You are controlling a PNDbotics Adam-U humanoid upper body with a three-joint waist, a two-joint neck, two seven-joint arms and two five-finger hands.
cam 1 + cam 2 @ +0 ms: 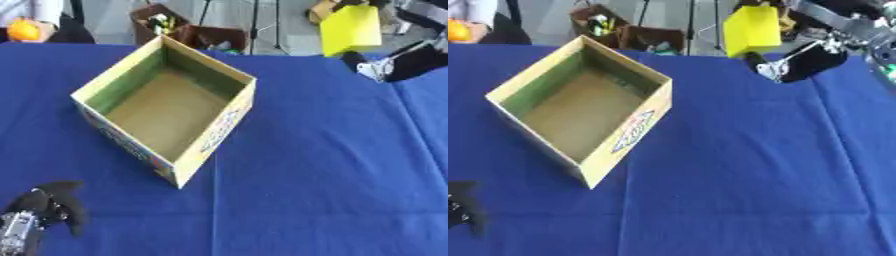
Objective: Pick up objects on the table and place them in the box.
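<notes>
- Yellow block (752, 31) pinched in the right hand (798, 65), raised beyond the tabletop's (332, 175) far edge.
- Cardboard box (214, 137) stands empty; nothing placed.
- Left hand (48, 205) idles, fingers relaxed.

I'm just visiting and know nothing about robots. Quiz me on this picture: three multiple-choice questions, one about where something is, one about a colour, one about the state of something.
1. Where is the yellow block?
A. Inside the box
B. Up at the far right, at the right hand
C. Beside the left hand

2. What colour is the tablecloth?
A. Blue
B. Red
C. White

3. What is inside the box now?
A. Several objects
B. One orange ball
C. Nothing visible

Answers:
1. B: the block shows above the table's far edge, by the right hand, well away from the box.
2. A: the cloth is plain blue all over.
3. C: only the bare brown floor of the box shows. The left hand rests near the lower left corner, holding nothing.
</notes>
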